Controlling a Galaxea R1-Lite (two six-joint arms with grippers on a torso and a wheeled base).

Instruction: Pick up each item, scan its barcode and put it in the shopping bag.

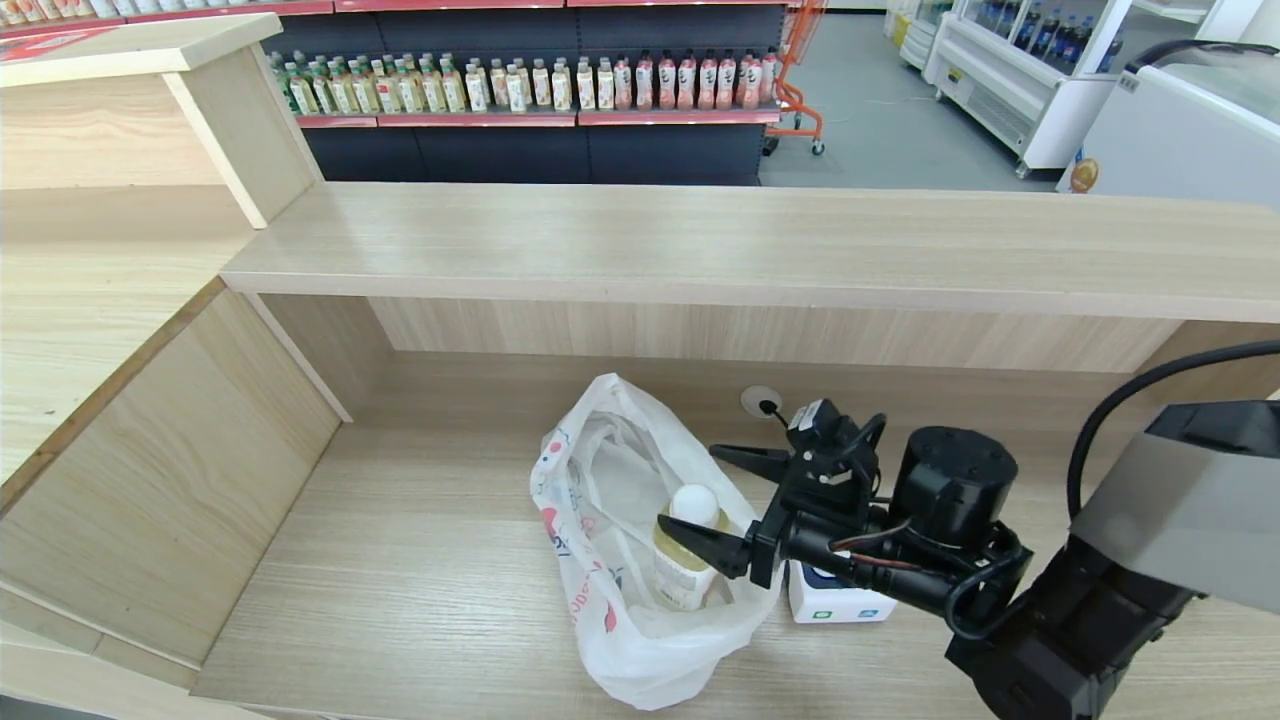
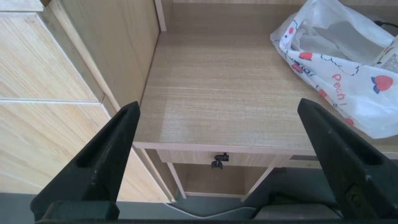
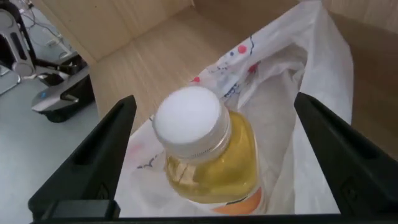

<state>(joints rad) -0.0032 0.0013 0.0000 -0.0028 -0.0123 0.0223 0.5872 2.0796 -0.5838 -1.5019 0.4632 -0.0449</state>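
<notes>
A white plastic shopping bag (image 1: 610, 560) with red and blue prints stands open on the wooden counter (image 1: 420, 590). Inside it a bottle (image 1: 688, 560) of yellow liquid with a white cap (image 3: 189, 118) stands upright. My right gripper (image 1: 725, 500) is open just above the bag's mouth, one finger on each side of the bottle top (image 3: 214, 102), not gripping it. My left gripper (image 2: 219, 109) is open and holds nothing. It hangs off the counter's front edge, with the bag (image 2: 336, 68) farther off to one side.
A small white box (image 1: 835, 602) with blue and green marks sits beside the bag, under my right arm. A cable grommet (image 1: 760, 402) is set in the counter behind. A raised ledge (image 1: 700, 240) runs along the back and a wooden side wall (image 1: 170, 480) closes the left.
</notes>
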